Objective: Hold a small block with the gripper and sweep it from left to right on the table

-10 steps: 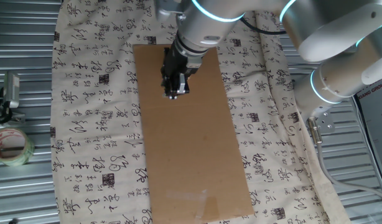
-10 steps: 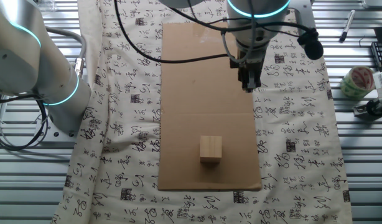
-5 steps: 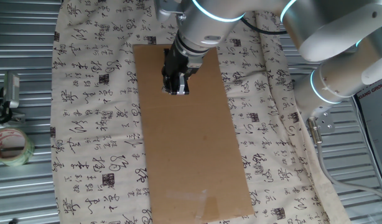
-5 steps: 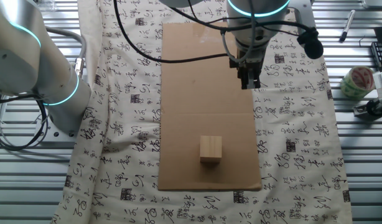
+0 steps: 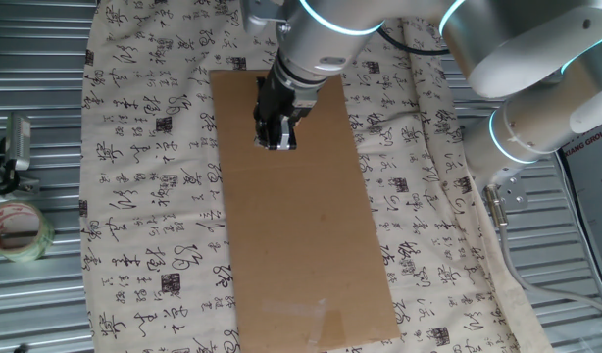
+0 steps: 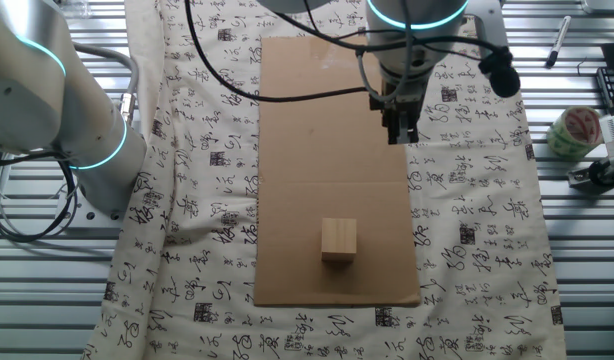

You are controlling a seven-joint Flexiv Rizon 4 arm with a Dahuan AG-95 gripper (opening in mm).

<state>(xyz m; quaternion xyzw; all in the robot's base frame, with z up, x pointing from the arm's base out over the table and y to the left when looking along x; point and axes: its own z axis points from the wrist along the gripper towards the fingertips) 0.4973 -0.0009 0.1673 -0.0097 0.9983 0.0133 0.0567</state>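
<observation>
The small block (image 6: 339, 240), a pale tan wooden cube, stands alone on the brown cardboard (image 6: 317, 150) near its near end in the other fixed view. In one fixed view the arm hides it. The gripper (image 6: 402, 138) hangs over the cardboard, well away from the block and holding nothing. Its black fingers look closed together with no gap showing. In one fixed view the gripper (image 5: 275, 143) points down over the upper part of the cardboard (image 5: 301, 235). The cream calligraphy cloth (image 6: 477, 230) covers the table.
A tape roll (image 6: 573, 130) and a black clamp (image 6: 602, 172) lie on the corrugated metal to the right; the tape roll (image 5: 17, 230) also shows in one fixed view. The arm's base (image 6: 62, 110) stands at the left and a pen (image 6: 554, 42) lies at the top right.
The gripper has stayed in place in both views. The block has not moved.
</observation>
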